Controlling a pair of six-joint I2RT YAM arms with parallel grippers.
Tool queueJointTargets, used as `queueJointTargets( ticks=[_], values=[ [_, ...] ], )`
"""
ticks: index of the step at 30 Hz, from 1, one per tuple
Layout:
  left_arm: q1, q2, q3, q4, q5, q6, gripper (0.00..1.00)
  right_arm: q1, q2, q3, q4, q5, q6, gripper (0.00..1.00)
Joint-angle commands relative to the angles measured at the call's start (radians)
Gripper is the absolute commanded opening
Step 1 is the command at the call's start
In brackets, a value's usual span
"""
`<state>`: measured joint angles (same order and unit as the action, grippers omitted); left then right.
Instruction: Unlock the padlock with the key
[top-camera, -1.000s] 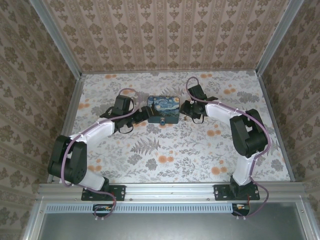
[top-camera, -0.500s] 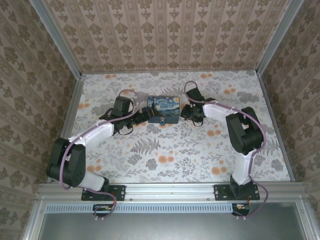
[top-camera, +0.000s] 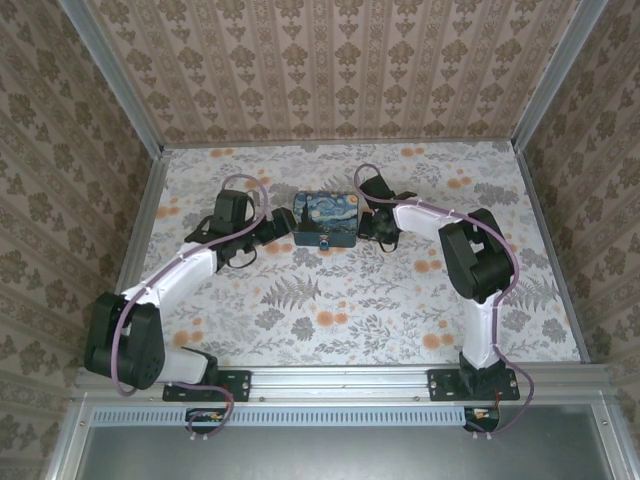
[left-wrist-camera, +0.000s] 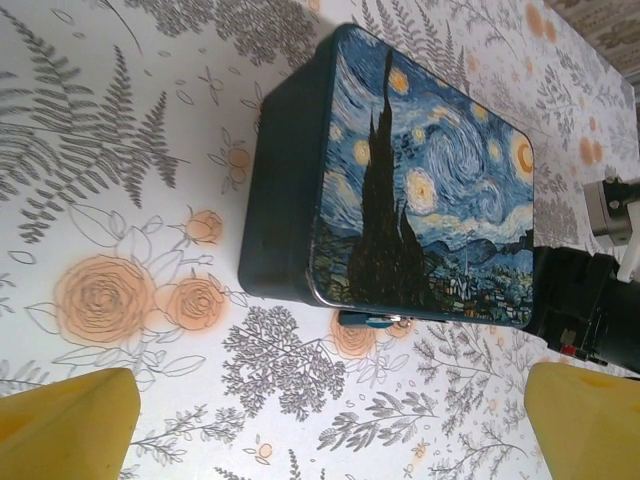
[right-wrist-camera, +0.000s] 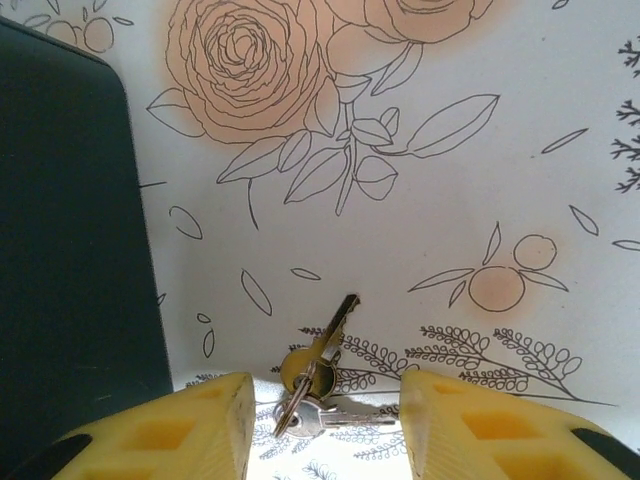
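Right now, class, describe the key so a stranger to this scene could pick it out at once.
Find the Starry Night tin on the floral table. Beside its dark side wall, between the yellow jaws of the right gripper, lies the key. It is a thin metal sliver on a small ring with a second key, unlike the flat printed leaves around it.

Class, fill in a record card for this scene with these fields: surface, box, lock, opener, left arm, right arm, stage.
surface: table with a floral print
box: Starry Night tin, closed, lying flat between the two grippers
lock: small bluish padlock at the tin's front edge
opener: keys on a ring, lying on the table beside the tin
left arm: left gripper open wide, facing the tin, holding nothing
right arm: right gripper open, one finger either side of the keys
stage: keys not yet picked up
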<state>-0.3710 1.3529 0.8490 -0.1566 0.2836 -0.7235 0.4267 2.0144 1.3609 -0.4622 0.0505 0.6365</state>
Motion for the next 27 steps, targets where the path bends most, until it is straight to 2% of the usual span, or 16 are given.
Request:
queueJointTargets(
  ticks=[1,12,21,27],
  values=[
    [0.015,-0.030,0.001,-0.053,-0.026,0.038,1.00,0.012,0.046,0.019,-0.036,0.036,-0.020,0.43],
    [0.037,-0.028,0.003,-0.116,-0.085,0.017,1.00,0.020,0.056,0.018,-0.044,0.042,-0.020,0.25],
    [0.044,-0.017,0.005,-0.135,-0.040,0.019,1.00,0.021,-0.063,-0.108,0.022,-0.034,-0.009,0.01],
    [0.034,-0.024,-0.014,-0.124,0.005,0.024,1.00,0.033,-0.221,-0.274,0.100,-0.102,0.000,0.00]
  ],
)
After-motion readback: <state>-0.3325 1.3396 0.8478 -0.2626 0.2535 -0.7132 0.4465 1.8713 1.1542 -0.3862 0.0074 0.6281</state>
